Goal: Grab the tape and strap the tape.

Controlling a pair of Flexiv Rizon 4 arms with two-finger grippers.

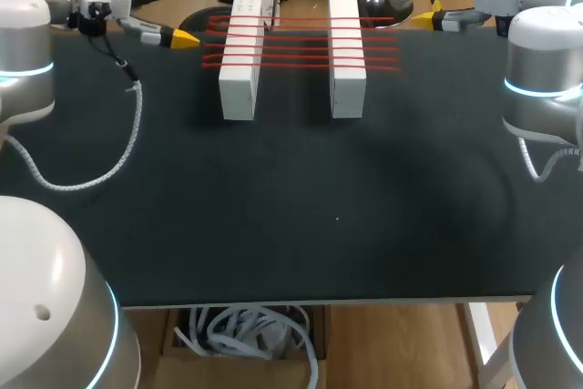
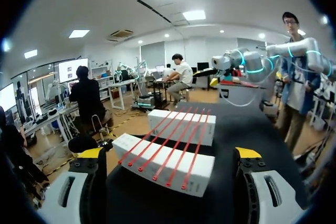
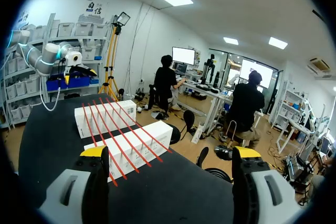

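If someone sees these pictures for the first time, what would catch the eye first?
First come the white blocks, which stand side by side at the far edge of the black table, with several red straps stretched across both. Next come the yellow-tipped left gripper and right gripper. They flank the blocks on either side, open and holding nothing.
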